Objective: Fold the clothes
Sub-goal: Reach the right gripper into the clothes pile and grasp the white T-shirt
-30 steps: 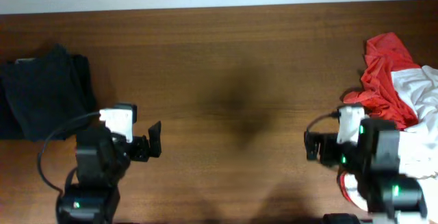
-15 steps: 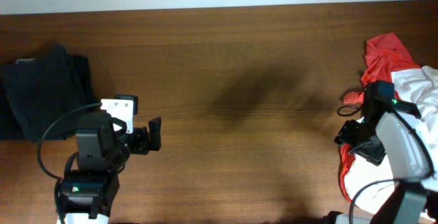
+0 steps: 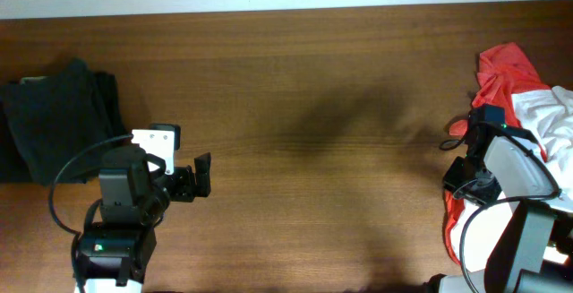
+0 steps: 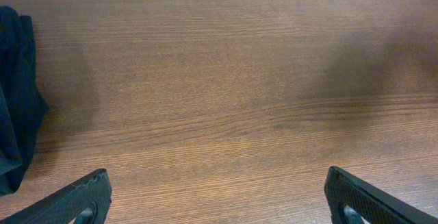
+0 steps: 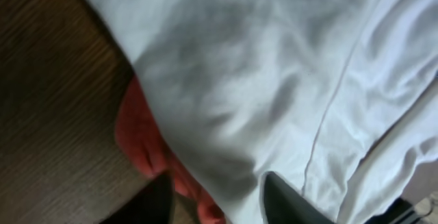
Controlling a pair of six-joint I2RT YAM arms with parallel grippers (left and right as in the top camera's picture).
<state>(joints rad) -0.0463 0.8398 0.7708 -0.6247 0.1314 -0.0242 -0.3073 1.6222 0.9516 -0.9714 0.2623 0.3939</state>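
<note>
A crumpled red and white garment lies at the table's right edge. My right gripper is down on its left edge. The right wrist view shows the white cloth over a red fold, and the right gripper has its two dark fingers partly closed around that edge. Whether they pinch the cloth is not visible. A black garment lies bunched at the far left, and its edge shows in the left wrist view. My left gripper hovers open over bare wood to the right of it.
The brown wooden table stretches between the two arms. Its far edge meets a white wall along the top of the overhead view. A black cable loops beside the left arm.
The right arm swung right and down onto the red and white garment, and its fingers have narrowed around the cloth edge. The left arm has barely shifted.
</note>
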